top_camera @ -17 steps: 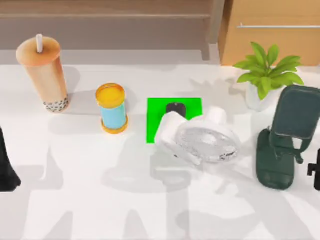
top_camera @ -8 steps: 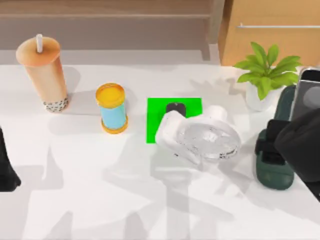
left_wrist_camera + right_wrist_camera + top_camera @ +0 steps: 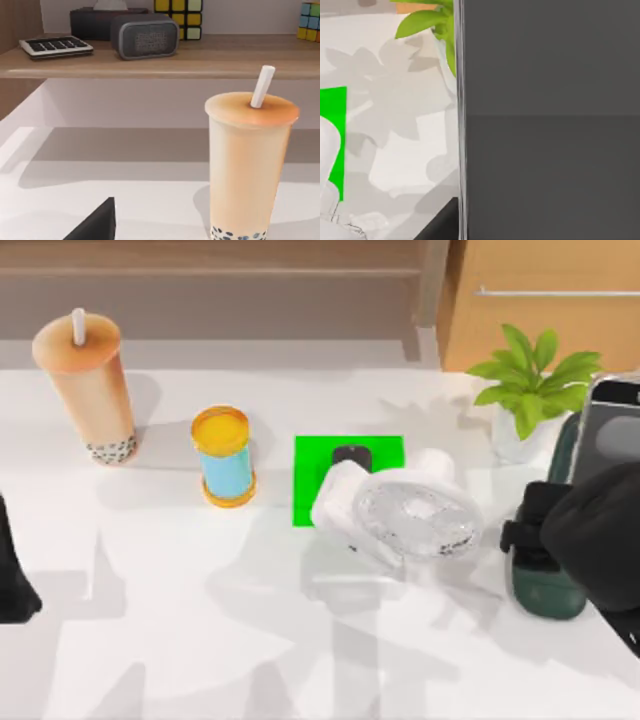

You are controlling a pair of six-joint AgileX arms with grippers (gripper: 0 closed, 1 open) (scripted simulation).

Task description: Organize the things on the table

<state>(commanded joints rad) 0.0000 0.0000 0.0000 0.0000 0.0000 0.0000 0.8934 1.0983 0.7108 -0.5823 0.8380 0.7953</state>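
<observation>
Bubble tea cup (image 3: 85,390) far left of the table (image 3: 200,620), upright, straw (image 3: 78,327) vertical. Left gripper (image 3: 12,575) parked at the left edge; can't tell its finger state. Yellow-lidded can (image 3: 224,456) next, upright. Green patch (image 3: 315,480) at centre, small black gadget (image 3: 351,457) on it. Desk fan (image 3: 405,510) lies tipped across the patch's right part, touching or just beside the gadget, cage toward the right.

Right gripper (image 3: 590,535) at the right edge by the dark green stand (image 3: 545,580); smartphone (image 3: 610,435) raised beside it, long axis near vertical, screen facing the wrist camera. Phone clamped.

Judgement: keep the phone upright, clear the plant (image 3: 530,380) and fan.
</observation>
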